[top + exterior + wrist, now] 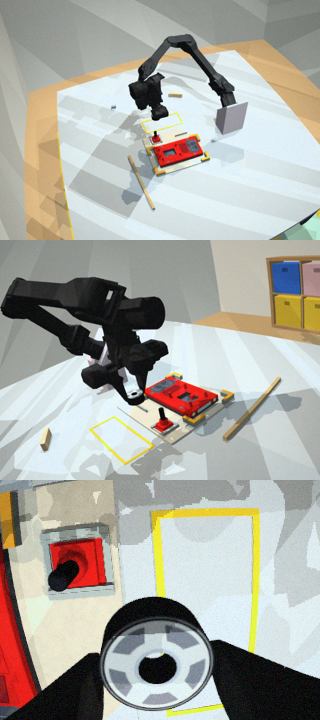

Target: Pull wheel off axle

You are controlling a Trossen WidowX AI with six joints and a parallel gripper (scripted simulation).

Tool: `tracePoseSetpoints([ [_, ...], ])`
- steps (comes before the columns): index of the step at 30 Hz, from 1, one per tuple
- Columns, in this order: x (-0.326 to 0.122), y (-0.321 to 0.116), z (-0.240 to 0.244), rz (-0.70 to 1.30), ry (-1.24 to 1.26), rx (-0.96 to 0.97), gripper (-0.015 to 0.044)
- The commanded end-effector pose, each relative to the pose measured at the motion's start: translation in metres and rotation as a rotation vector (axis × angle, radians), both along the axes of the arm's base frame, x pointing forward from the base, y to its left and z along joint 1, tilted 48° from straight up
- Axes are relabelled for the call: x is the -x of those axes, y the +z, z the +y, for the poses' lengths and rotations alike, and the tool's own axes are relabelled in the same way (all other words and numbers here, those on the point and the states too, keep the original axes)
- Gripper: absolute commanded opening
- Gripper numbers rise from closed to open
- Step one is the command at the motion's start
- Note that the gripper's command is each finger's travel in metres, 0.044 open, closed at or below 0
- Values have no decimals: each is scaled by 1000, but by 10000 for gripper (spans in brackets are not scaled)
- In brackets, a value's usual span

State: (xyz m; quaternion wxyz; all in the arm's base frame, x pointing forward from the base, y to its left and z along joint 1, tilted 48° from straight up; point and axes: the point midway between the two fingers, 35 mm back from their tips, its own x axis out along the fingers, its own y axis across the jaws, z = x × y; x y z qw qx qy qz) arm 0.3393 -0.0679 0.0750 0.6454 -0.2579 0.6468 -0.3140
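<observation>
End effector [132, 394] hides wheel [133, 394] sides.

A black-tyred wheel [158, 662] with grey-and-white spoked face is being shown beside the yellow-outlined marked area [207, 607].
</observation>
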Motion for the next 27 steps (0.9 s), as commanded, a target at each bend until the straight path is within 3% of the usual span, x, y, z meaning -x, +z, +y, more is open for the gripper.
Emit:
tracePoseSetpoints([
  [1,11,10,-10,4,0,6,0],
  [13,44,39,-30,11,-2,6,0],
  [27,45,21,-51,11,-3,5,0],
])
